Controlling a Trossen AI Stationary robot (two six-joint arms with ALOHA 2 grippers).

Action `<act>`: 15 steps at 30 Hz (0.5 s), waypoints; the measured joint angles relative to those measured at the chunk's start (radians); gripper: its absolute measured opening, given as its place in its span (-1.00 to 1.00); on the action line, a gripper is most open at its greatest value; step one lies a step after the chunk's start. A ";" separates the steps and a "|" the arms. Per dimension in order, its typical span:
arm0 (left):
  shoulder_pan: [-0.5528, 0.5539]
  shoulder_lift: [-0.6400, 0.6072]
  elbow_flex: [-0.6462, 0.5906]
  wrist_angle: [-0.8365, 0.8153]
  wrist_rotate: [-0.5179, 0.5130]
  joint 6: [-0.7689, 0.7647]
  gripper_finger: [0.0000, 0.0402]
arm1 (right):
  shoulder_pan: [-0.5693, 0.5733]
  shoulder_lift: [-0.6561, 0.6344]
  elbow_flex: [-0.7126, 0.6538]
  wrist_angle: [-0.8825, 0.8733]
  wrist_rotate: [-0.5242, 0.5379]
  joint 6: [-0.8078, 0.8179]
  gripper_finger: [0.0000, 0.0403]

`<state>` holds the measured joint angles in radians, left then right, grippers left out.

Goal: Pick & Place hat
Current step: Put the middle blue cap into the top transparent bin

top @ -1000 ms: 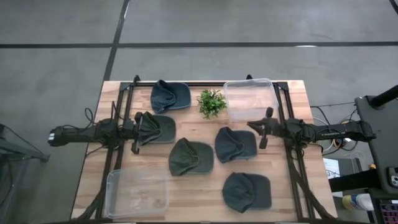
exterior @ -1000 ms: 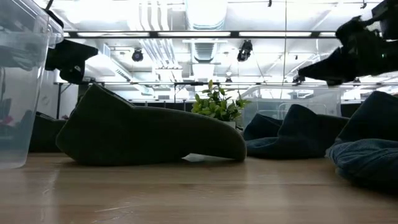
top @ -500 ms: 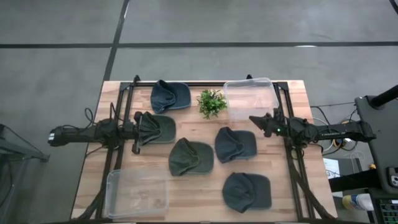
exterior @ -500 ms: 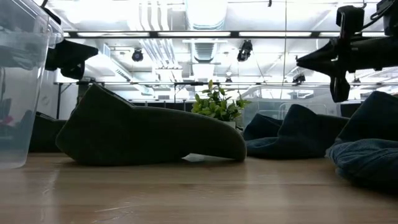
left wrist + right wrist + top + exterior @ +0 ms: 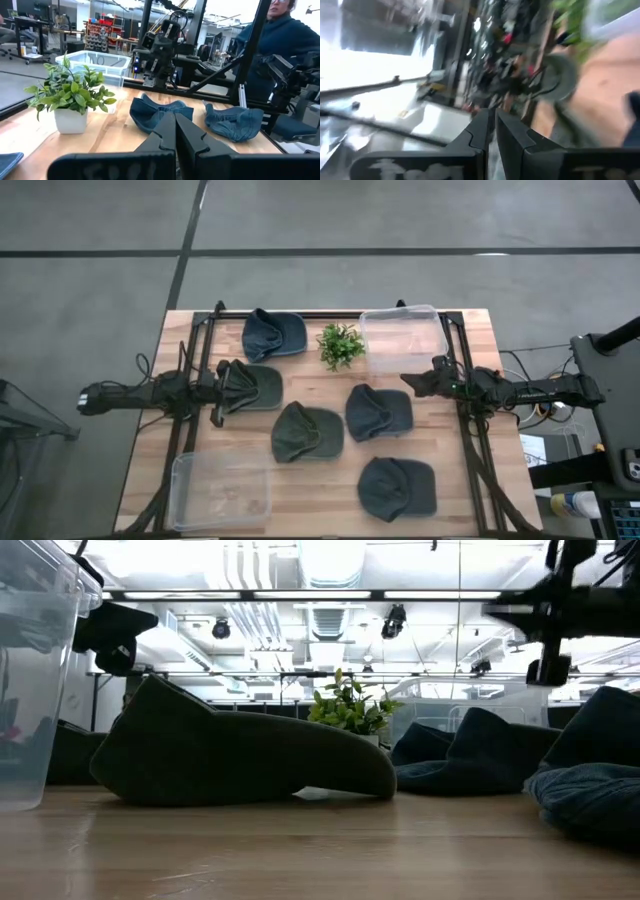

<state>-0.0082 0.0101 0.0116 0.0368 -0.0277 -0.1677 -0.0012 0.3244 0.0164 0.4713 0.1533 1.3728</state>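
A light wooden worktop [image 5: 320, 490] fills the middle of the high view, with five fabric caps, three dark blue-grey and two dark green, spread over it. One cap [image 5: 274, 333] lies at the upper left beside a small green potted plant [image 5: 340, 345]. A second cap [image 5: 250, 387] sits at the left centre, a third cap [image 5: 307, 431] at the centre, a fourth cap [image 5: 379, 412] just right of it, and a fifth cap [image 5: 397, 487] at the lower right.

A clear plastic bin [image 5: 404, 340] stands at the upper right of the worktop, just right of the plant. Another clear plastic bin [image 5: 222, 491] stands at the lower left corner.

The left end effector [image 5: 222, 388] lies at the left centre of the frame, right at the crumpled edge of the second cap. In the left wrist view its fingers [image 5: 176, 135] are pressed together with no gap, and no cloth shows between them there; whether they pinch that cap I cannot tell.

The right end effector [image 5: 418, 382] hangs at the right centre, just below the upper-right bin and just above and right of the fourth cap, apart from it. In the right wrist view its fingers [image 5: 487, 131] stand nearly together, only a thin slit between them, holding nothing.

A person in a dark top [image 5: 280, 40] stands beyond the worktop in the left wrist view.
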 joint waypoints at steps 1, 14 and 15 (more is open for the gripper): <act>0.000 0.000 0.000 0.000 0.000 0.000 -1.00 | 0.003 0.000 0.013 -0.007 -0.027 0.011 -0.86; 0.000 0.000 0.000 0.008 0.000 -0.055 -1.00 | 0.005 0.193 0.420 -0.745 -0.277 -0.059 -0.64; 0.000 0.000 0.000 0.008 0.000 -0.066 -1.00 | 0.005 0.217 0.442 -0.770 -0.263 -0.080 -0.58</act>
<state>-0.0082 0.0101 0.0116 0.0449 -0.0273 -0.2332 0.0039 0.5416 0.4582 -0.2983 -0.1097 1.2931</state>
